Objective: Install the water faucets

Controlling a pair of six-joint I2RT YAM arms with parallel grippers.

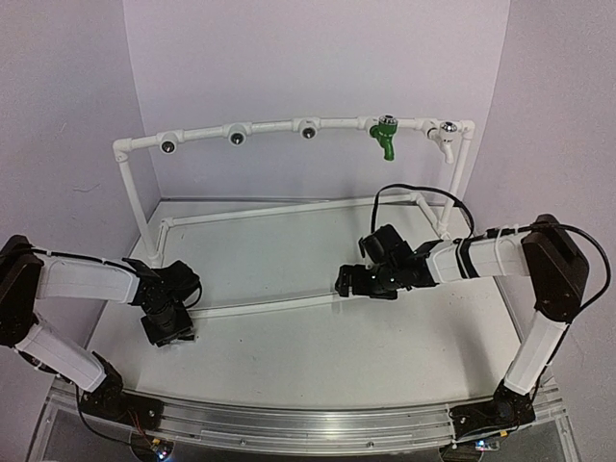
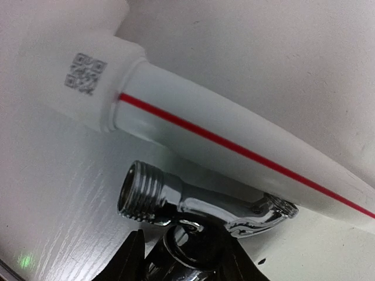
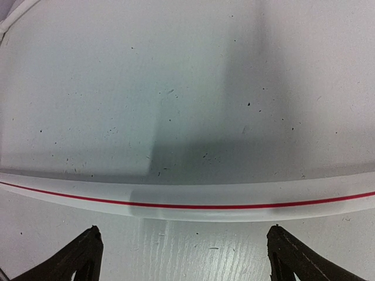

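Overhead first: the green faucet (image 1: pixel 384 136) and white faucet (image 1: pixel 447 138) sit on the pipe frame (image 1: pixel 136 191)'s top rail, above the table (image 1: pixel 318 356)'s far edge, toward the right corner. The left gripper (image 1: pixel 166 325) is low by the left edge, and the right gripper (image 1: pixel 348 281) hovers mid-table.

Left wrist: the silver faucet (image 2: pixel 199 202) lies on the table against the red-striped pipe (image 2: pixel 234 146). A QR code (image 2: pixel 85 73) is printed on the fitting, with no readable words. The fingers (image 2: pixel 133 257) flank the faucet's handle closely; pinching or not, can't tell.

Right wrist: fingers (image 3: pixel 82 257) spread wide, empty, over the red-striped pipe.

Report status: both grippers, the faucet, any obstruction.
Left gripper straddles silver faucet on table, grip unconfirmed. Right gripper open, empty. Red-striped pipe right beside faucet.
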